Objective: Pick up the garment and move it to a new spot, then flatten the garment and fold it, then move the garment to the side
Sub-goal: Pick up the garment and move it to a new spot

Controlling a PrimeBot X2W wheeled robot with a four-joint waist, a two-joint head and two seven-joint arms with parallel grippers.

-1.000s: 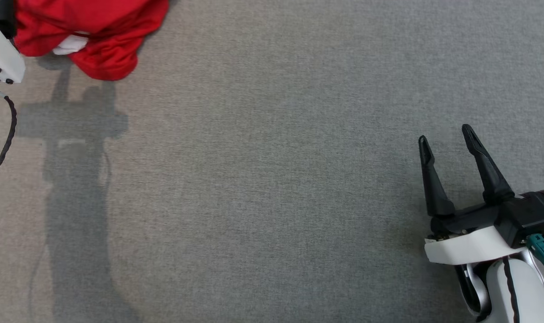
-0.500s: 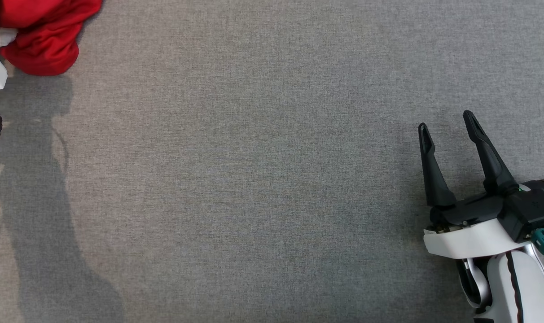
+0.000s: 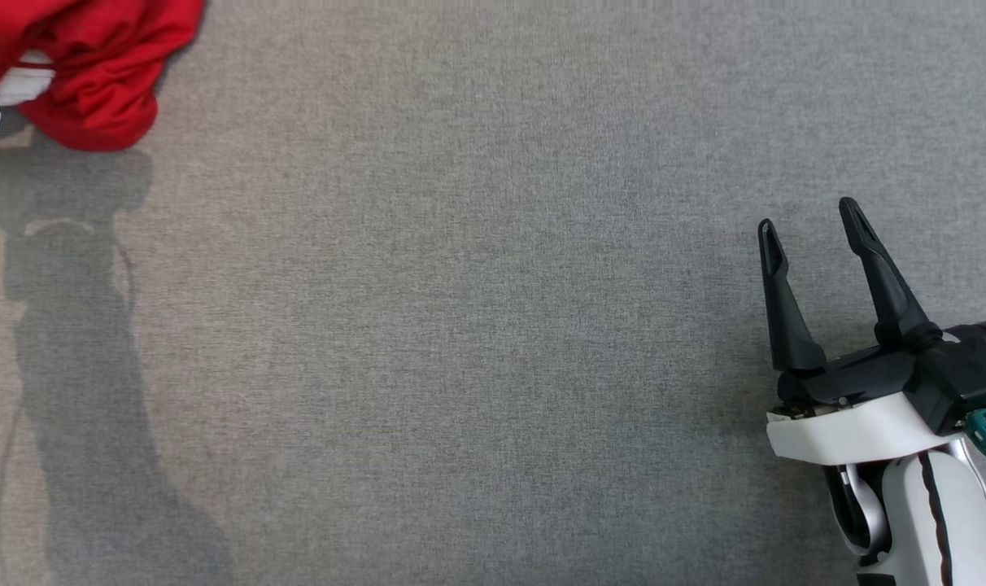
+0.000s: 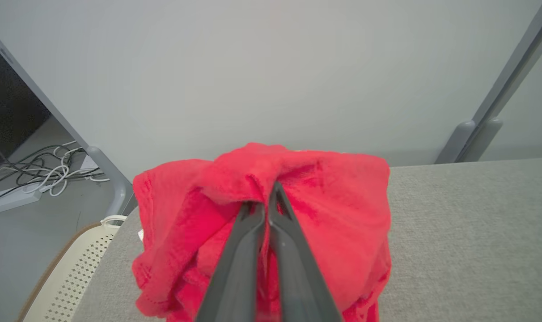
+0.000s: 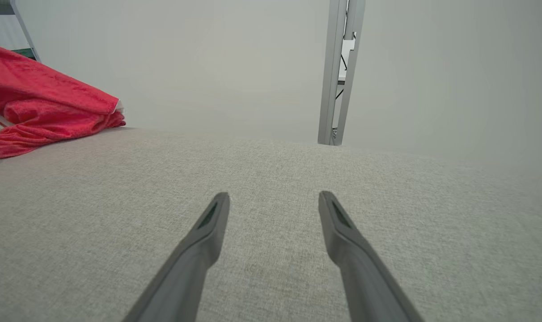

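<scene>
One red garment [image 3: 94, 73] lies bunched at the far left corner of the table [image 3: 493, 325], a single top covered in grey cloth. In the left wrist view the left gripper [image 4: 265, 197] has its two dark fingers [image 4: 235, 268] pressed together on a fold at the top of the heap, pinching the cloth between them. The rest of the garment slumps around and below them, and its lower edge rests on the table. One white patch [image 3: 25, 81] shows among the red folds in the head view. It may be a label or a lining, but it is too small to tell.

The right gripper [image 3: 810, 221] sits at the lower right of the head view, well apart from the garment. Its two fingers are spread wide, with grey cloth showing between them.

In the right wrist view the garment lies at the far left. One upright post [image 5: 340, 71] stands beyond the table's far edge against a pale wall [image 5: 208, 67]. The left wrist view has two more: a post [image 4: 103, 173] at the table's left corner and a slanted post [image 4: 472, 136] at the right. One cream perforated basket [image 4: 69, 273] sits just beside that left corner, lower than the tabletop. One tangle of cables [image 4: 34, 170] lies on the floor near it. One long shadow [image 3: 78, 366] falls on the table below the garment in the head view.
</scene>
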